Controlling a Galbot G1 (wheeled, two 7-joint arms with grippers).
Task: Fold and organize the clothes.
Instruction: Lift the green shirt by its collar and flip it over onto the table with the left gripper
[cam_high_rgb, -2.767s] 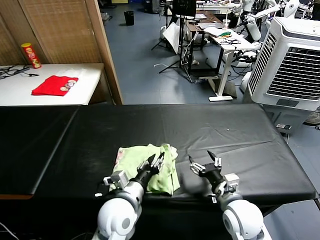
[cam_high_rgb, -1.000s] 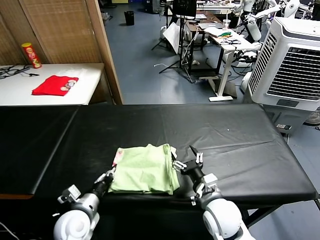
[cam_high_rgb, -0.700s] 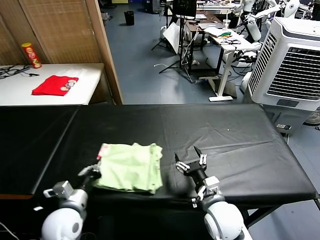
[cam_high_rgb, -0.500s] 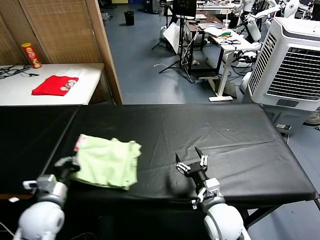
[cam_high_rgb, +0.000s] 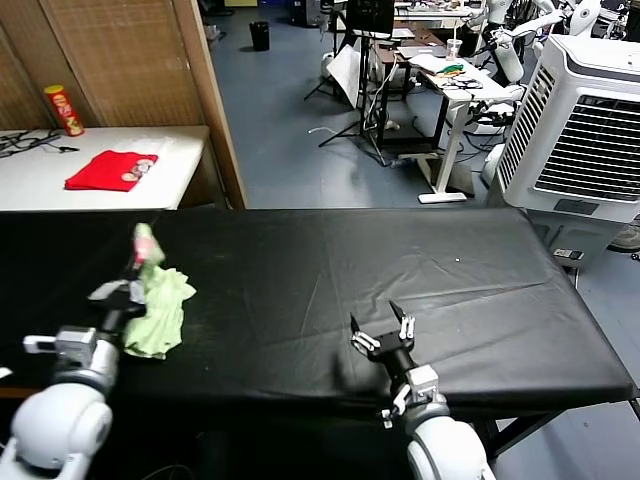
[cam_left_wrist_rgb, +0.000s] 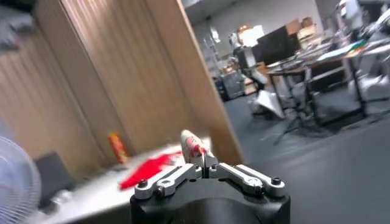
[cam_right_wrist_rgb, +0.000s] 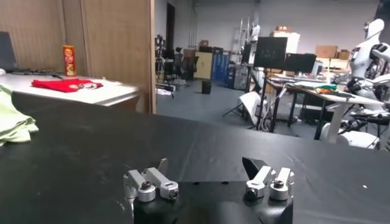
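The right pincer (cam_high_rgb: 382, 333) hovers near the front edge of the black tabletop (cam_high_rgb: 400, 270), fingers spread wide, touching nothing. At the far left, the left pincer (cam_high_rgb: 135, 272) is clamped on the green T-shirt (cam_high_rgb: 160, 308), which hangs bunched above the tabletop.

1. Pale light-green thin cloth T-shirt (cam_high_rgb: 163, 305), bunched into a crumpled, drooping wad, no longer flat.
2. One pink-red printed bit sticks up at its top.
3. It's way over at the left end of the black-covered desk (cam_high_rgb: 400, 270), lower part resting there.
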